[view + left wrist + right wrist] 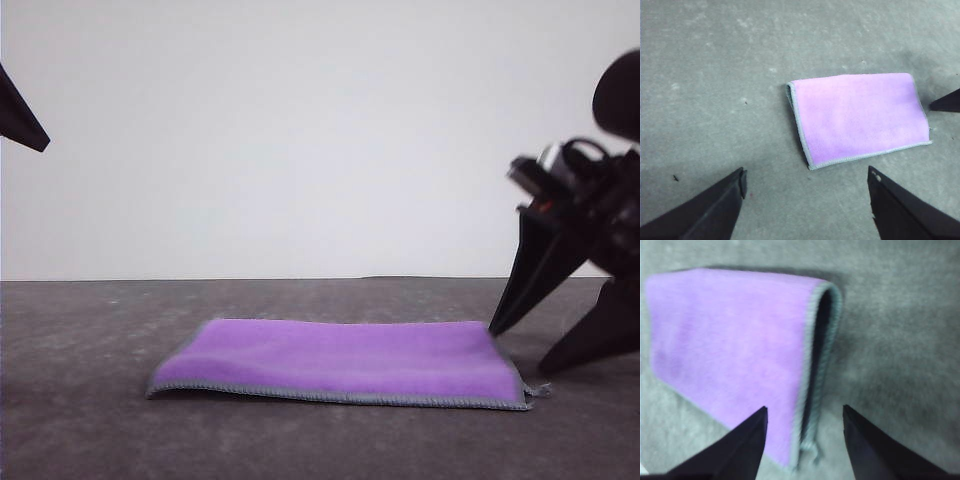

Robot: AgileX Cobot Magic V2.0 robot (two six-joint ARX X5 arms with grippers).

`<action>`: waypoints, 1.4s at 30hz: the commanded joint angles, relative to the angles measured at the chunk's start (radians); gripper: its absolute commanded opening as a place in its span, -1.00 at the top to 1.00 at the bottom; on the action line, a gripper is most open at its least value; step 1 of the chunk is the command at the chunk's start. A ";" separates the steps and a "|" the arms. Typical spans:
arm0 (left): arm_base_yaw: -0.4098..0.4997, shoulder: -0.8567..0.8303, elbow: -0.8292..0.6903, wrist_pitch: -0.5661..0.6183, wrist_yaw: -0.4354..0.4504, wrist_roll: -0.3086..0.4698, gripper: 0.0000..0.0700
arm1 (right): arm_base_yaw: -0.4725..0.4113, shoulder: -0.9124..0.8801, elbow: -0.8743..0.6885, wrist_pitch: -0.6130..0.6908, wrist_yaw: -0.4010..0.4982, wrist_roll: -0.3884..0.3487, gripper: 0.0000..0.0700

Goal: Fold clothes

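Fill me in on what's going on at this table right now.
A two-armed robot is folding a purple cloth. The cloth lies flat on the grey table, folded over once with its purple side out, and nothing is gripping it. The right gripper sits low at the cloth's right end, jaws open. The left gripper hangs above the table, short of the cloth, jaws open too.

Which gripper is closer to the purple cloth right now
Right. The right gripper sits open at the cloth's right edge, close above the table. The left gripper hangs open, high and off to the left.
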 commanded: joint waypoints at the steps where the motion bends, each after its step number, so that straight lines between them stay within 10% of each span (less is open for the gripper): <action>1: -0.002 0.005 0.006 0.010 -0.005 -0.007 -0.33 | 0.005 0.045 0.006 0.019 -0.006 0.016 0.14; 12: -0.002 0.005 0.006 0.011 -0.005 -0.013 -0.33 | 0.076 0.141 0.006 0.103 -0.057 0.035 0.18; 19: -0.002 0.005 0.006 0.010 -0.005 -0.018 -0.33 | 0.089 0.141 0.007 0.127 -0.029 0.068 0.99; 42: -0.002 0.005 0.006 0.011 -0.005 -0.036 -0.33 | 0.229 0.085 0.168 0.125 -0.054 0.099 0.99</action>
